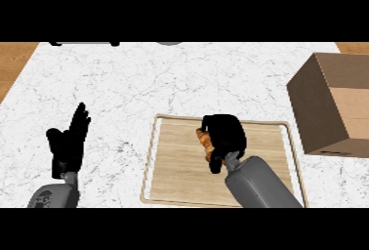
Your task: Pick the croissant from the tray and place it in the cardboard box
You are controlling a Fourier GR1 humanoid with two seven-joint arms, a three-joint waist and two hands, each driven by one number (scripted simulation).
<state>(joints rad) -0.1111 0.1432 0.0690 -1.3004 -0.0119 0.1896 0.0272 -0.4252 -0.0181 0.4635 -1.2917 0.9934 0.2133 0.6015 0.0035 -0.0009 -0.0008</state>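
Note:
A golden-brown croissant (204, 142) shows at the left side of my right hand (225, 137), whose fingers and thumb are curled round it over the wooden tray (173, 166). Most of the croissant is hidden by the hand, and I cannot tell whether it still touches the tray. The cardboard box (333, 105) stands to the right of the tray, its opening facing up and partly cut off by the view's right edge. My left hand (69, 141) rests open at the lower left, fingers up, apart from the tray.
The tray lies on a white marble counter (158, 78). Wooden surfaces show at the top left and top right corners. Grey objects (83, 43) peek in along the counter's far edge.

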